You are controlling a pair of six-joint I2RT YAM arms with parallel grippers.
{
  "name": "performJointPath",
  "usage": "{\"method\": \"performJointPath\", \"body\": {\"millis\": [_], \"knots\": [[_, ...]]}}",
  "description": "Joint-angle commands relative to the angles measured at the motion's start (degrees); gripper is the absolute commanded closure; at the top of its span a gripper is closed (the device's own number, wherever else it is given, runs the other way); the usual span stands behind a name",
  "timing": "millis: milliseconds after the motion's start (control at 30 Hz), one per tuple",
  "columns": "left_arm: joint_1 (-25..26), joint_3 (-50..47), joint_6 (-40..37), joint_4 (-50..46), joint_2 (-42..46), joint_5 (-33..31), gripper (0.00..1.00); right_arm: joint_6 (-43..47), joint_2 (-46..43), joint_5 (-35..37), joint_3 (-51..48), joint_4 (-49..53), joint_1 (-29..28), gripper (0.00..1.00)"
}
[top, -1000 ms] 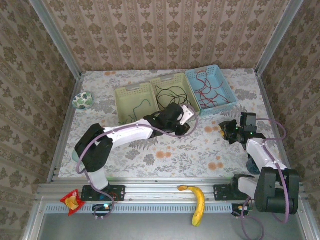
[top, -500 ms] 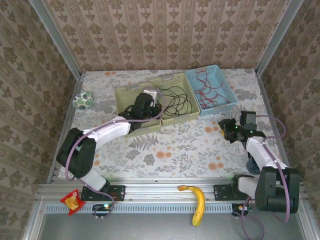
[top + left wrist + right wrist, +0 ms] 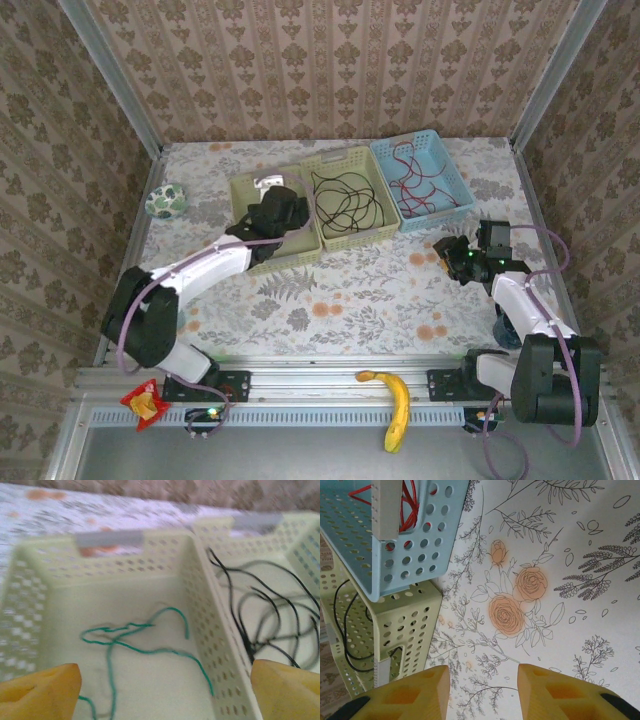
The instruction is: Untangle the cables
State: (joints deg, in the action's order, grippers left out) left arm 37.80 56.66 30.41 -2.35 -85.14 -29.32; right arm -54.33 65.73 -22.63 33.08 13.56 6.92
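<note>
One banana [image 3: 397, 405] lies on the front rail, well nearer than the middle basket [image 3: 335, 158], and one red snack packet [image 3: 143, 402] sits far to the near left of that basket. Two grippers are at work. The right gripper [image 3: 482, 695] hangs low over the floral table [image 3: 330, 300], near and to the right of the middle basket, its yellow fingers [image 3: 402, 695] parted with only cloth between them. The left gripper [image 3: 162, 690] hovers above the basket just left of the middle one, its jaws spread wide and gripping nothing. Three baskets stand in a row, touching side by side, and there are three cables, one in each. The left basket [image 3: 60, 580], pale green, holds the green cable [image 3: 135, 640] in a loose loop on its floor. The middle basket, also pale green, holds the black cable [image 3: 345, 195] in several coils. The blue basket [image 3: 458, 195], just right of the middle one, holds the red cable [image 3: 415, 180]. One small patterned bowl [image 3: 165, 201] rests well left of the middle basket.
</note>
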Motion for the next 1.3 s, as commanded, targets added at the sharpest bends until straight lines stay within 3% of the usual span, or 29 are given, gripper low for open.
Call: {"method": "performJointPath", "body": {"millis": [0, 200, 333, 433, 467, 500, 600, 733, 833, 967, 1067, 1167, 1233, 1267], "knots": [[0.12, 0.3, 6.7, -9.67, 3.43, -14.41, 0.1, 2.35, 0.1, 1.4, 2.54, 2.12, -1.35, 0.6], [0.26, 0.37, 11.13, -22.48, 8.09, -28.37, 0.06, 4.98, -1.62, 8.04, 4.8, 5.98, -1.42, 0.58], [-1.72, 0.22, 8.07, -29.28, 11.47, -38.14, 0.0, 10.57, -4.77, 18.42, 8.42, 9.93, -1.76, 0.52], [-5.49, -0.92, 6.22, -33.11, 13.25, -39.22, 0.0, 17.84, -11.05, 30.38, 6.48, 3.31, -6.5, 0.5], [-6.68, -1.78, 5.23, -33.18, 13.65, -39.08, 0.0, 21.63, -13.92, 36.04, 4.39, -1.25, -9.32, 0.32], [-8.0, -2.93, 4.43, -33.28, 14.05, -39.1, 0.0, 26.87, -16.88, 42.07, 1.04, -8.29, -12.86, 0.0], [-10.74, -6.57, 4.97, -33.78, 14.98, -39.54, 0.0, 39.72, -20.08, 49.19, -8.11, -26.26, -16.85, 0.0], [-11.26, -12.6, 5.69, -30.01, 14.81, -44.85, 0.0, 42.78, -11.95, 57.37, -8.47, -26.48, -16.75, 0.0], [-12.49, -18.15, -7.95, -13.58, 12.59, -44.43, 0.0, 43.51, -2.42, 60.69, -8.71, -31.47, -16.71, 0.0], [-15.63, -21.51, -9.52, -3.42, 8.37, -39.1, 0.0, 47.74, 7.85, 59.7, -8.63, -42.81, -16.84, 0.0], [-16.45, -23.63, -15.49, 6.3, 6.59, -35.66, 0.0, 52.27, 11.0, 51.49, -11.66, -56.88, -15.07, 0.0], [-16.66, -28.17, -23.9, 22.44, 6.92, -31.64, 0.0, 49.41, 18.25, 41.17, -15.9, -72.55, -9.35, 0.0], [-17.45, -30.86, -27.98, 31.98, 7.07, -27.51, 0.0, 48.39, 15.68, 38.39, -13.09, -62.45, -8.57, 0.0], [-18.03, -31.21, -28.43, 33.35, 7.05, -25.41, 0.0, 48.72, 17.33, 36.72, -12.76, -64.26, -7.96, 0.0]]}}
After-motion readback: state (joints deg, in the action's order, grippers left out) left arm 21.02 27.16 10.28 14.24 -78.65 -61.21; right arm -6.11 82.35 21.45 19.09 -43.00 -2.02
